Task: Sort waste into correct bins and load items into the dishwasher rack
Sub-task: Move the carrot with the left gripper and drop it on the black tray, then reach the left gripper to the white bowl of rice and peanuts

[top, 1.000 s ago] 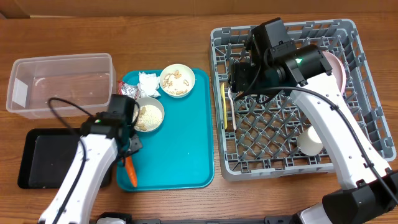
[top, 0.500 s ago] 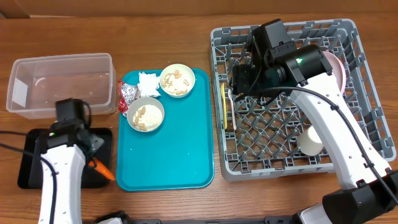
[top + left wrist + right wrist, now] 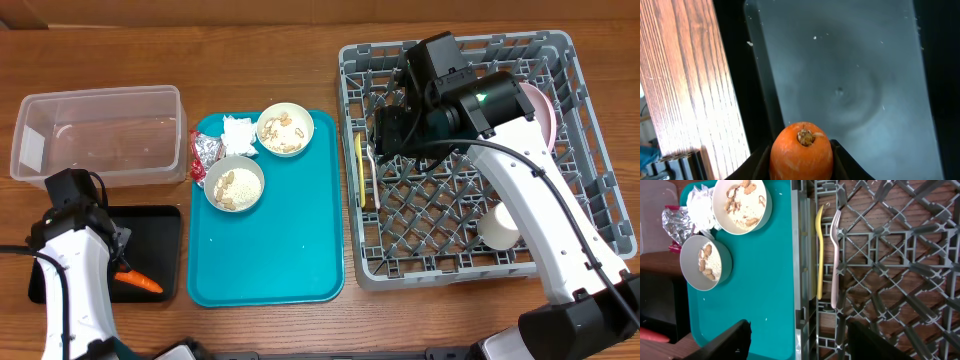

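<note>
L gripper (image 3: 801,167) pinching small orange carrot (image 3: 801,147) over shallow black tray (image 3: 155,235), 8 o'clock; R gripper (image 3: 805,342) spread above grey pegged rack (image 3: 430,268); whitish bowls (image 3: 235,185), crumpled napkin (image 3: 238,132), foil wrapper (image 3: 205,152) pending.

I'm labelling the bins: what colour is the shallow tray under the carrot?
The tray under the carrot is plain black, clearest in the overhead view.

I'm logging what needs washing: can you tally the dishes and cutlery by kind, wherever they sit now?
Bowls: 2
Plate: 1
Cup: 1
Spoon: 1
Fork: 1
Total: 6
</note>
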Controlling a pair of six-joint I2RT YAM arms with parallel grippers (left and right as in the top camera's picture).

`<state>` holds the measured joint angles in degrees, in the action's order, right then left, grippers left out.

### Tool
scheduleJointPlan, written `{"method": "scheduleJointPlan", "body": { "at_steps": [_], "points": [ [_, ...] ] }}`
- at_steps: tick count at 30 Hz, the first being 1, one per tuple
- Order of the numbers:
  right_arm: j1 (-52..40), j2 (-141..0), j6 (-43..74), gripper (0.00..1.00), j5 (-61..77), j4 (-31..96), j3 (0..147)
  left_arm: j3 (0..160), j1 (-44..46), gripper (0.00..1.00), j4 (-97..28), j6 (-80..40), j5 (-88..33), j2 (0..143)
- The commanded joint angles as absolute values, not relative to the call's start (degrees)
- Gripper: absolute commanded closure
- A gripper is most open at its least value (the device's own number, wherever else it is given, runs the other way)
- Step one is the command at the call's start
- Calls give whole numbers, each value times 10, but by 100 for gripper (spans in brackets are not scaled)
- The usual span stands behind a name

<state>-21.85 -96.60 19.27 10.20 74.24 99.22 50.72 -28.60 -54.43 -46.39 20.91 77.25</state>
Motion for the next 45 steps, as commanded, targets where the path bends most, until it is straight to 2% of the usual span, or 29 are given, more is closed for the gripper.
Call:
{"method": "scheduleJointPlan", "body": {
  "at_steps": [1,2,4,11,13,14,16,18,21,24,28,30,31,32,35,38,40,45],
  "points": [
    [-216,-957,193,35,100,744,1002,519,-296,55,-539,-489,233,796],
    [-216,-957,193,35,100,746,1002,519,-297,48,-539,-493,233,800],
    [-216,-957,190,34,99,748,1002,519,-297,43,-539,-494,233,801],
    [-216,-957,177,34,100,756,1002,551,-297,38,-599,-469,176,761],
    [-215,-957,190,32,100,755,1002,576,-293,37,-609,-394,104,741],
    [-211,-957,213,29,100,753,1002,595,-283,35,-602,-306,2,721],
    [-203,-957,229,28,101,749,1002,605,-258,32,-585,-210,-101,701],
    [-186,-957,268,24,101,747,1002,606,-194,26,-564,-105,-177,684],
    [-149,-950,320,18,101,747,1002,606,-105,23,-556,-52,-177,688],
    [-98,-931,334,17,105,747,1002,606,-4,21,-542,-23,-147,705],
    [-70,-907,269,13,123,748,1002,606,98,12,-533,-34,-15,741],
    [-70,-900,235,9,121,754,1002,606,131,11,-512,-33,-7,771],
    [-70,-898,224,7,121,757,1002,606,140,11,-501,-33,-9,785],
    [-70,-897,222,0,120,761,1002,606,152,12,-485,-34,-7,810],
    [-70,-897,222,0,120,770,1002,606,158,19,-455,-39,-5,856],
    [-70,-897,222,0,115,771,1002,606,157,30,-415,-41,-7,904],
    [-70,-897,222,0,109,771,1002,606,157,43,-389,-43,-15,936],
    [-70,-897,222,0,100,772,1002,606,158,43,-363,-51,-24,984]
  ]
}}
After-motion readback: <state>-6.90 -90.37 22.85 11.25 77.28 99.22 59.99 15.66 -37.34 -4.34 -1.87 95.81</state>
